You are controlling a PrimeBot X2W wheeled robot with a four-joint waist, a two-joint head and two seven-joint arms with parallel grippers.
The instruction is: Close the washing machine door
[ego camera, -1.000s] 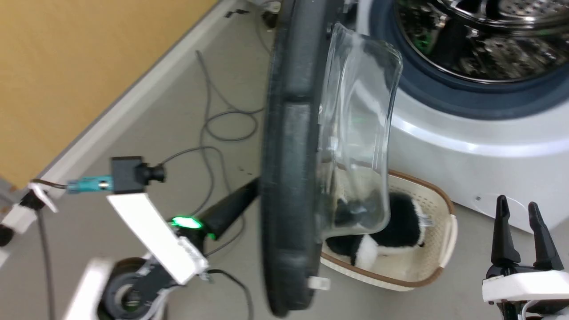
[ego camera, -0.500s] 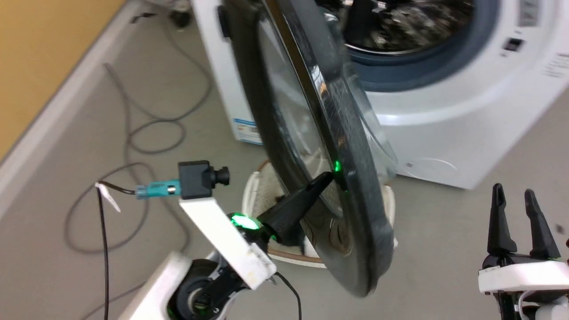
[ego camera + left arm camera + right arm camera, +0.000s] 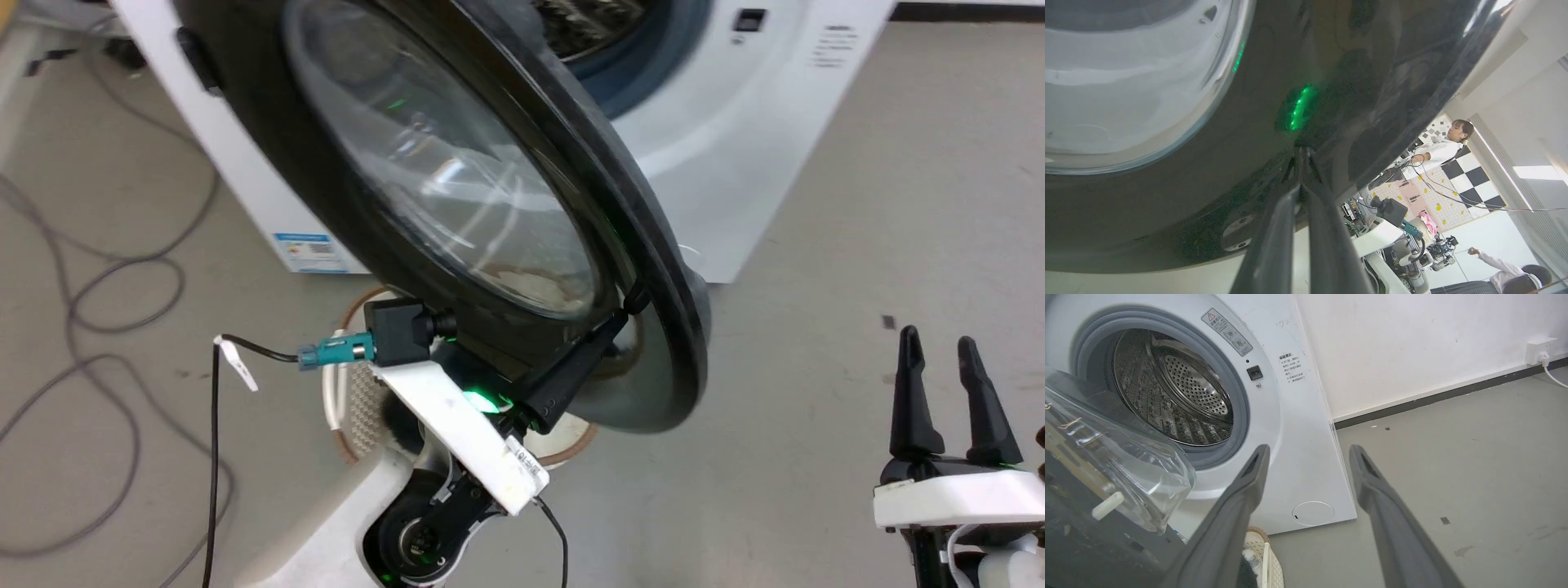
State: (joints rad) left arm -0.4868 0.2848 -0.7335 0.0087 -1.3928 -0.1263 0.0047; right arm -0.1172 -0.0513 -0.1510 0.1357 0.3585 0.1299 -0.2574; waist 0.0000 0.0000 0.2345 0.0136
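The washing machine door (image 3: 457, 188) stands partly open, its glossy black frame and clear glass window angled across the white machine (image 3: 735, 139). My left gripper (image 3: 629, 305) is shut with nothing between its fingers, and its tips press on the door's outer black frame near the lower rim. In the left wrist view the shut fingertips (image 3: 1302, 153) touch the black frame (image 3: 1331, 61) beside the glass (image 3: 1126, 81). My right gripper (image 3: 947, 359) hangs open at the lower right, away from the door. In the right wrist view the open gripper (image 3: 1308, 451) faces the steel drum (image 3: 1180, 396) and the door's glass bowl (image 3: 1118, 465).
A cream laundry basket (image 3: 347, 400) sits on the floor under the door. Grey cables (image 3: 122, 286) loop on the floor at the left. Bare grey floor (image 3: 857, 245) lies to the right of the machine. Two people (image 3: 1445, 143) show past the door's edge in the left wrist view.
The head camera has turned. The door has swung from edge-on towards the machine's front, with my left fingertips now on its outer face. The right gripper has moved and turned, still open.
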